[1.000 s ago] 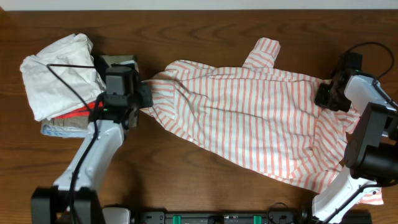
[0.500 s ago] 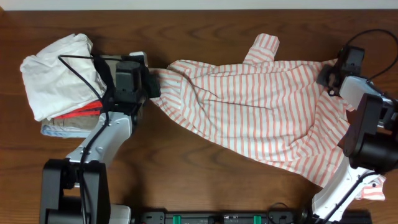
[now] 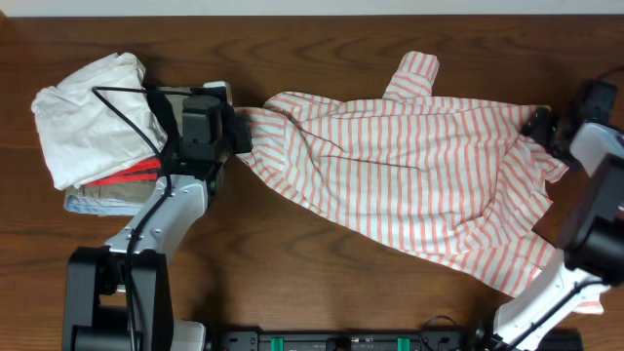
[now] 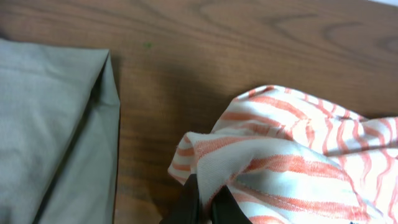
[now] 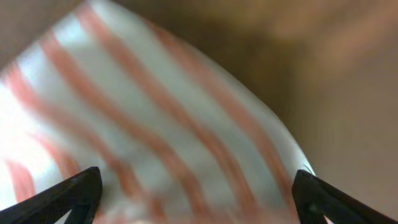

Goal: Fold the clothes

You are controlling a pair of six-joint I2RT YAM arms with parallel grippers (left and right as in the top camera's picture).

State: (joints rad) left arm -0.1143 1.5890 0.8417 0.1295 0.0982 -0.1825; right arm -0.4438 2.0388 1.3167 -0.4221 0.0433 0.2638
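One pile of other garments (image 3: 93,132) is seen far left; beside it the left gripper (image 3: 237,136) is clamped on one end of the striped shirt (image 3: 409,166). Its length is stretched rightward across the table (image 3: 292,263), the far edge beside the wide-open right gripper (image 3: 541,125).

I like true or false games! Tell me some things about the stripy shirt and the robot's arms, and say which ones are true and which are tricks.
1. The striped shirt lies spread out on the wooden table. True.
2. The left gripper is open and holds nothing. False: it is shut on an edge of the striped shirt.
3. The right gripper is open, with its fingers wide apart. True.
4. The white garment lies at the bottom of the pile. False: it lies on top of the pile.
5. The striped shirt has blue stripes. False: its stripes are coral-pink and white.
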